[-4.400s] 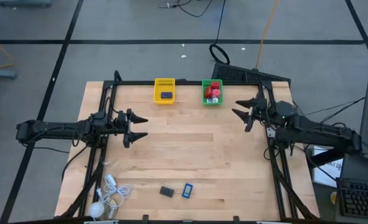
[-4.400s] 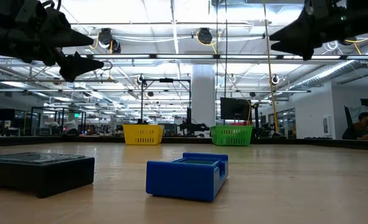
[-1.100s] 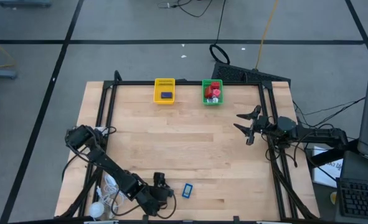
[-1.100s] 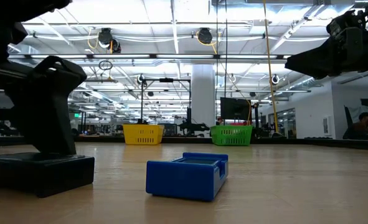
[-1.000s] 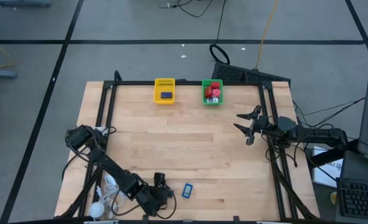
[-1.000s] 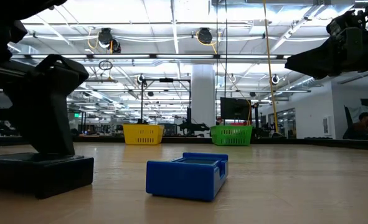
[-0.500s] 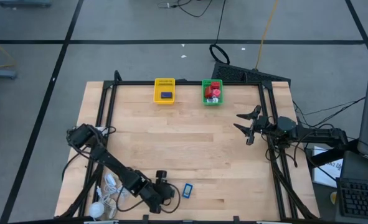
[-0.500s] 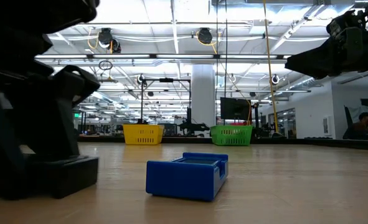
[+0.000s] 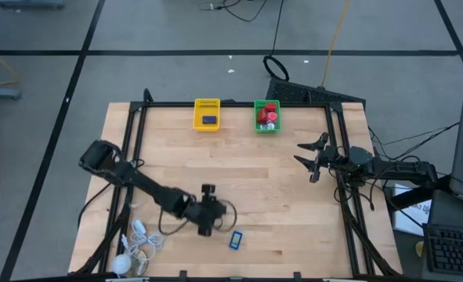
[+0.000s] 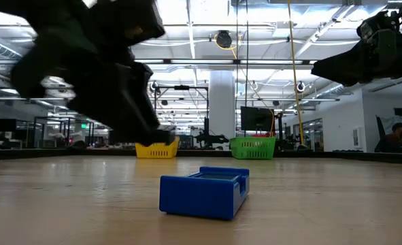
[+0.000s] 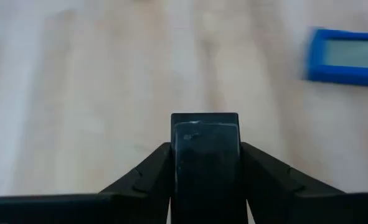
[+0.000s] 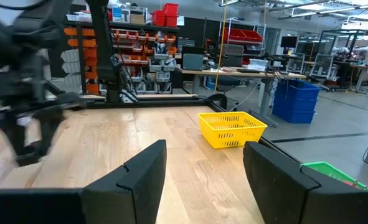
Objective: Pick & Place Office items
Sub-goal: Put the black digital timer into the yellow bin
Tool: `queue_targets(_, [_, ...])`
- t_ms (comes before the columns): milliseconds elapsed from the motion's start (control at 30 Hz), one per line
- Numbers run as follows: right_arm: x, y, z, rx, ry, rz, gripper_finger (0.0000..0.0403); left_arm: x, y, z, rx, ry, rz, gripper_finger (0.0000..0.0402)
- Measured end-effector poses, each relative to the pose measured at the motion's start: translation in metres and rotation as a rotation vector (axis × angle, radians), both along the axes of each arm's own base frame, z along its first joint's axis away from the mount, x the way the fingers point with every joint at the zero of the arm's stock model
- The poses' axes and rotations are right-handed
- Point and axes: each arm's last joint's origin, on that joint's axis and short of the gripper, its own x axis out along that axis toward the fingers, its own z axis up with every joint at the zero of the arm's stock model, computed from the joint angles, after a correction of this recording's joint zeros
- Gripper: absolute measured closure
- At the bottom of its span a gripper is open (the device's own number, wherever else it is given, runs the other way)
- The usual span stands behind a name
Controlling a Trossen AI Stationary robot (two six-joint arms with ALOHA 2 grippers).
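Note:
My left gripper (image 9: 207, 215) is above the near middle of the table, shut on a small black block (image 11: 205, 155). In the low view the gripper (image 10: 129, 102) is a blurred dark mass above the wood. A blue block (image 9: 236, 240) lies flat on the table just near and right of it; it also shows in the low view (image 10: 204, 194) and the left wrist view (image 11: 345, 57). My right gripper (image 9: 305, 153) waits open at the table's right edge, holding nothing; its fingers stand apart in its wrist view (image 12: 202, 180). My left gripper pinches the black block between its two fingers, one finger (image 11: 149, 174) on each of two opposite sides (image 11: 177, 162). The fingers point down from above. The block is lifted clear of the table, with its free end (image 11: 205, 127) past the fingertips.
A yellow basket (image 9: 207, 114) holding a dark piece and a green basket (image 9: 267, 116) holding red pieces stand at the far edge. A white coiled cable with a ball (image 9: 135, 244) lies at the near left corner. Bare wood lies between the baskets and the left gripper.
My left gripper, shut on the black block, has risen from the table near its near edge and moved toward the far edge. The black block has been lifted clear of the wood. The blue block and my right arm have kept still.

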Motion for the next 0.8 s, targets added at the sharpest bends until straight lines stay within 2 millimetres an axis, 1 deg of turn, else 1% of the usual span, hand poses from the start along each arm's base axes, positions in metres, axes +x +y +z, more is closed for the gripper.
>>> queue_targets(67, [0.000,0.000,0.000,0.000,0.001,0.000,0.0198,0.000,0.015,0.000,-0.022,-0.046,0.008,0.0246])
queue_targets(200, [0.000,0.000,0.000,0.000,0.001,0.000,0.0198,-0.004,0.042,-0.003,-0.095,-0.178,0.014,0.0246])
queue_targets(300, [0.000,0.000,0.000,0.000,0.001,0.000,0.0196,-0.012,0.065,-0.008,-0.118,-0.271,0.031,0.0246])
queue_targets(500, [0.000,0.000,0.000,0.000,0.000,0.000,0.0199,-0.022,0.111,-0.001,-0.199,-0.506,0.045,0.0246])
queue_targets(633, [0.000,0.000,0.000,0.000,0.004,0.000,0.0197,-0.028,0.141,0.007,-0.219,-0.643,0.040,0.0246])
queue_targets(800, [0.001,0.000,-0.001,0.000,0.010,0.000,0.0196,-0.035,0.178,0.009,-0.192,-0.708,0.113,0.0246])
